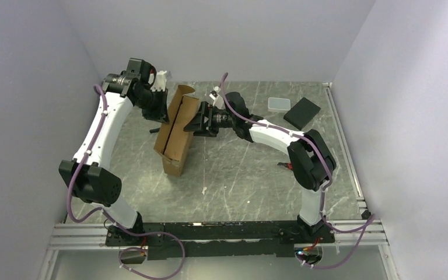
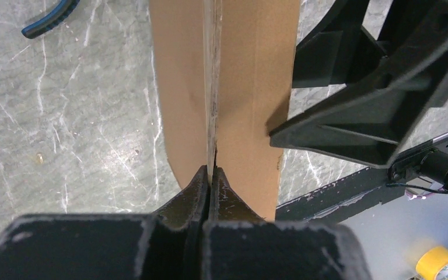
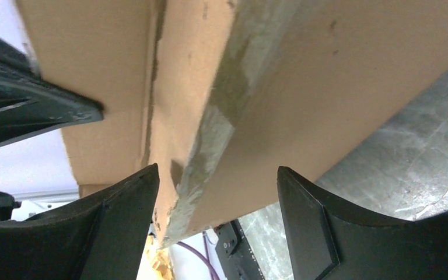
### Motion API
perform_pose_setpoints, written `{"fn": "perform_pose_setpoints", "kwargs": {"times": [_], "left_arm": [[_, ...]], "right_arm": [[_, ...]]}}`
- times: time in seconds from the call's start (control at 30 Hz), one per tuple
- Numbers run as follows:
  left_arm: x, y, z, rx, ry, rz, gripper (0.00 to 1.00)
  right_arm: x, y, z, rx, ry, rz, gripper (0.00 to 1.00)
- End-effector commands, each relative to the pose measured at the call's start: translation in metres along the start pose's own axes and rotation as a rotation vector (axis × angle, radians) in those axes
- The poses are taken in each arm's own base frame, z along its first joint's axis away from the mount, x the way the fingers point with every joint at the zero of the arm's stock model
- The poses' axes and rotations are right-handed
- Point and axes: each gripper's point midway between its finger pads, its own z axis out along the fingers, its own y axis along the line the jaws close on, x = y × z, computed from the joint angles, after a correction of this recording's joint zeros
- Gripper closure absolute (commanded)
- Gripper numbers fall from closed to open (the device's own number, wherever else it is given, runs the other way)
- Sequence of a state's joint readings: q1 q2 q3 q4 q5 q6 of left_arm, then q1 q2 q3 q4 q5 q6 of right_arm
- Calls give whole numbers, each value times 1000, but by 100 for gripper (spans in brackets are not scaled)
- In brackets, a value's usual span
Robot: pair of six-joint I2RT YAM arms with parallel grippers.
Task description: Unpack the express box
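L gripper (image 2: 210,175): pinched tight on thin edge of express box (image 1: 178,131). Box stands on edge, table (image 1: 239,175) ctr. R gripper (image 3: 216,175) at box's 3 o'clock: spread wide, straddling edge. Room at 6 o'clock; white case (image 1: 279,104), black block (image 1: 301,112) at 2 o'clock.

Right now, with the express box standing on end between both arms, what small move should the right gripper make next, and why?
Probably close the right gripper: its fingers stand open astride a cardboard edge of the express box, while the left gripper is shut on another edge. Gripping both should let the arms spread the box open.
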State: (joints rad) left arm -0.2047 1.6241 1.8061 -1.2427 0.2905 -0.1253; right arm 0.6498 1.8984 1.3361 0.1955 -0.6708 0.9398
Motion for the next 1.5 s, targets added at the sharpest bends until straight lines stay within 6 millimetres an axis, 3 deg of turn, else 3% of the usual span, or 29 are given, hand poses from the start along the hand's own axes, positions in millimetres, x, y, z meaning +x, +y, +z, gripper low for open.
{"fn": "perform_pose_setpoints", "kwargs": {"times": [0.0,0.3,0.53,0.77,0.87,0.97,1.07,1.23,1.3,1.47], "left_arm": [[-16,-9,-18,11,-68,7,100],[-21,-8,-33,-18,-96,28,100],[-20,-14,-30,19,-95,28,100],[-21,-15,-33,19,-105,43,100],[-23,-19,-40,35,-130,61,100],[-26,-24,-45,53,-151,64,100],[-28,-25,-48,51,-156,64,100],[-27,-23,-46,46,-152,60,100],[-27,-24,-43,53,-144,55,100],[-27,-20,-40,38,-122,51,100]], "right_arm": [[-8,4,5,-4,-25,-19,25],[10,-47,-13,85,-28,37,26],[16,-91,-39,219,-54,47,26],[18,-146,-83,502,-88,-31,24],[10,-155,-105,640,-126,-131,23],[0,-144,-112,675,-153,-196,23],[-10,-107,-103,603,-174,-228,23],[-15,-27,-63,334,-223,-109,23],[-15,-6,-43,229,-230,-43,23],[-14,-15,4,238,-192,102,24]]}}
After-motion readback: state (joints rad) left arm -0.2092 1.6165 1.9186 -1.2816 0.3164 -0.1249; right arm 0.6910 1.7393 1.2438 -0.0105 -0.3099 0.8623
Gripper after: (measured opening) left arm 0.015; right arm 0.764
